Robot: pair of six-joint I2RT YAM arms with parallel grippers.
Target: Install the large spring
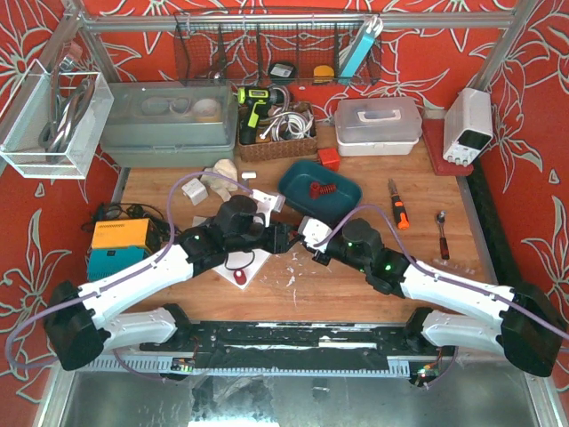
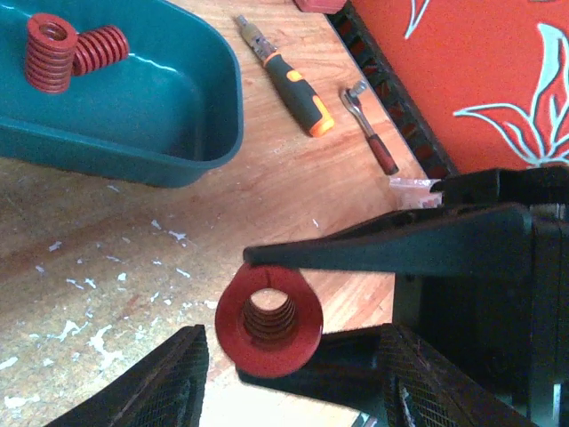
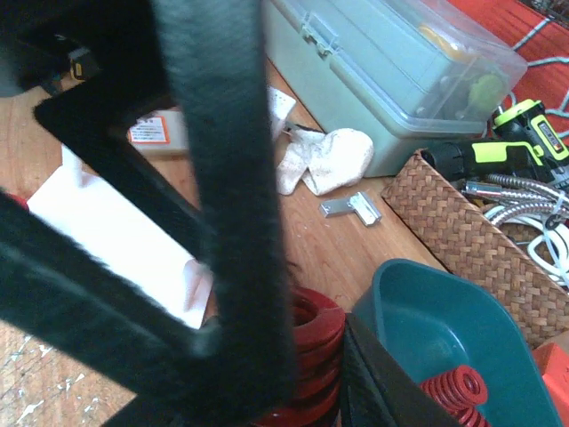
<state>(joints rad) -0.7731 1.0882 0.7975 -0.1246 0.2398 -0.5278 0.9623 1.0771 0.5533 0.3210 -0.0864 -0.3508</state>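
Since the large red coil spring (image 2: 268, 320) is out of the teal plastic tray (image 2: 213, 133) and pinched in the right gripper (image 1: 308, 246) high above the wooden table (image 2: 293, 205), we reckon the pickup is done. The left gripper (image 1: 283, 238) sits right beside it, fingers spread wide with nothing in them. Actual installing is all left to do, and honestly we can't spot what it mounts into.

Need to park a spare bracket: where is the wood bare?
Bare wood lies between the screwdriver and ratchet, and behind them up to the white case. Also the flecked middle of the near edge. Crowded: the centre, where the right gripper clamps the large spring.
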